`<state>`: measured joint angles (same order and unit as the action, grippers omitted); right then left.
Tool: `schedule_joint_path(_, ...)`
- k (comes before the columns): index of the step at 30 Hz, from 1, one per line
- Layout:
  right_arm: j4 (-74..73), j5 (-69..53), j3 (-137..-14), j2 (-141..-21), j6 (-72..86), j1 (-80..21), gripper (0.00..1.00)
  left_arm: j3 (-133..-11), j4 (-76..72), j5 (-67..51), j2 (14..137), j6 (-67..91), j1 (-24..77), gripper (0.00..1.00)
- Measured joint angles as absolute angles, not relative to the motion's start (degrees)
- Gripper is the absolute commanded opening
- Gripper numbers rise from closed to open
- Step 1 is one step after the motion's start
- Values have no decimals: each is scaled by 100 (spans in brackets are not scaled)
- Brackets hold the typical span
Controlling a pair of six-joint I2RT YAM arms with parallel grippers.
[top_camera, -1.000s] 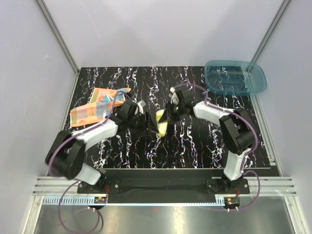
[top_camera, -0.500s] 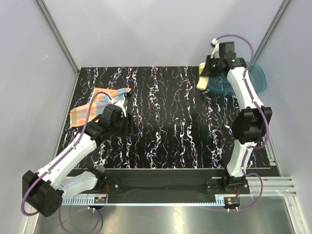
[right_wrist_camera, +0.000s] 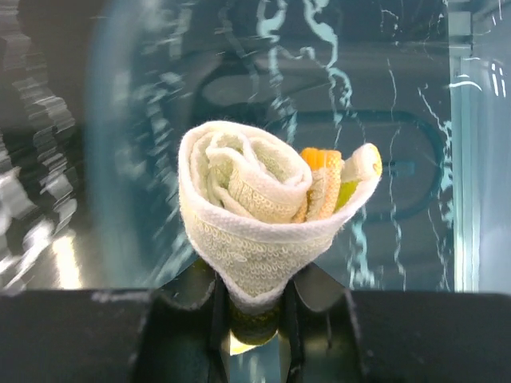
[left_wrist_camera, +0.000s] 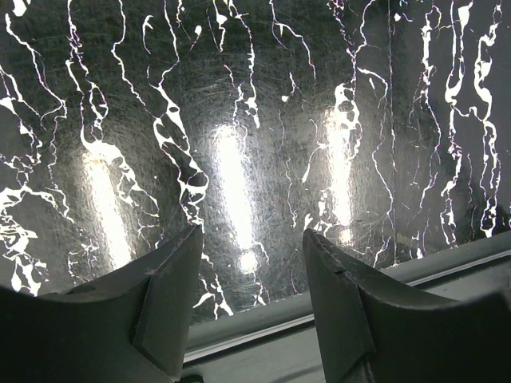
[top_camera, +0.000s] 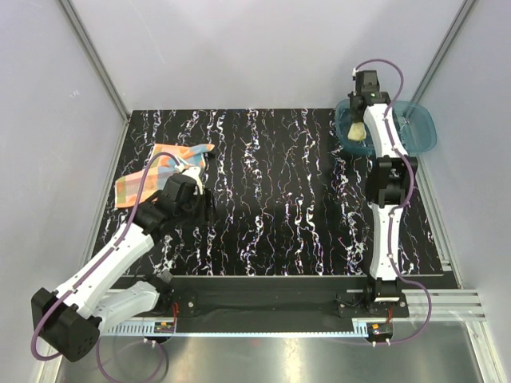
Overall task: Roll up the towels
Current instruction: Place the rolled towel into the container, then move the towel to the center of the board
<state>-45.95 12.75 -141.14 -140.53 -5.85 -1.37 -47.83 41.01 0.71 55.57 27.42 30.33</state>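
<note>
Right hand (right_wrist_camera: 254,319) clamped on the rolled pale-yellow terry towel (right_wrist_camera: 255,215) above the translucent teal plastic bin (top_camera: 419,137), far right; lower before releasing, lest it unroll. Left hand (left_wrist_camera: 251,295) apart, empty.

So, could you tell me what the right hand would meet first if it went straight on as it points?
Probably the floor of the teal bin: the right hand, shut on the rolled yellow towel, points into it. The towel's end would touch first; depth unclear.
</note>
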Motion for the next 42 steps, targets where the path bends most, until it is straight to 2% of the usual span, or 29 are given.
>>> schedule_joint_path(3,-4390,1487,-14492,-14726,-681,-104,2,-4783,4104,71,5559,2716,3033,57)
schedule_joint_path(4,-4346,1511,-14623,-14925,-701,-104,8,-4783,4108,71,5559,2705,3033,57)
schedule_joint_path(7,-4270,1564,-14816,-15469,-711,-84,60,-4783,4108,69,5559,2696,3033,57)
schedule_joint_path(8,-4265,1584,-14816,-15552,-711,-84,82,-4783,4108,71,5559,2696,3033,57)
schedule_joint_path(11,-4132,1684,-14818,-15563,-735,-73,92,-4783,4108,71,5557,2696,3033,57)
schedule_joint_path(20,-4007,1667,-14789,-15170,-421,-69,100,-4783,4110,73,5483,2696,3033,58)
schedule_joint_path(27,-3658,1511,-14055,-13469,143,-69,100,-4783,4110,82,5430,2694,3033,58)
schedule_joint_path(36,-3063,628,-12151,-10956,904,-183,100,-4783,4115,296,5428,2698,3033,58)
schedule_joint_path(42,-2578,-134,-9360,-9421,1476,-731,100,-4799,4316,779,5621,2740,2928,62)
